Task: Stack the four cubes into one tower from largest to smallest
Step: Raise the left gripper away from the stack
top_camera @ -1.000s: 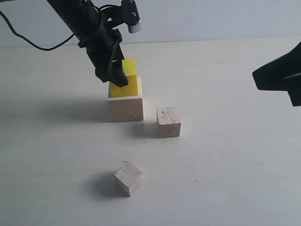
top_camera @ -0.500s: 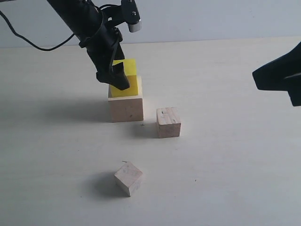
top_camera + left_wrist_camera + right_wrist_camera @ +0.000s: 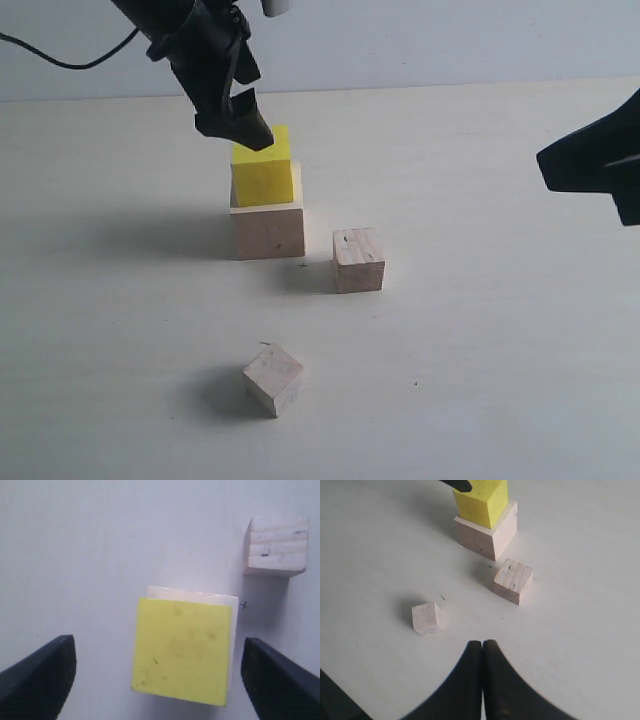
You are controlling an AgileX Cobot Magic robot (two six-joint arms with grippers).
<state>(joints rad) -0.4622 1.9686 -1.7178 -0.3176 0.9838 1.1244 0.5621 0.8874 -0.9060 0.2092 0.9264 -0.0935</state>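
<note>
**Left tool** (image 3: 238, 122): hangs just above the large cube (image 3: 268, 232), jaws wide apart and gripping nothing.

**Yellow cube** (image 3: 263, 178): rests on the large cube, slightly skewed but within its edges. The second tier is judged placed.

**Small cube** (image 3: 358, 260): stands on the desk (image 3: 480, 350) just beside the large cube.

**Smallest cube** (image 3: 273, 379): lies farther from the large cube.

**Right tool** (image 3: 482, 652): jaws together and empty, well apart from the large cube, judged parked to keep clear of the stacking.

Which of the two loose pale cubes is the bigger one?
The pale cube right beside the stack's base cube. The other loose cube sits alone nearer the camera, turned cornerwise, and is visibly smaller.
</note>
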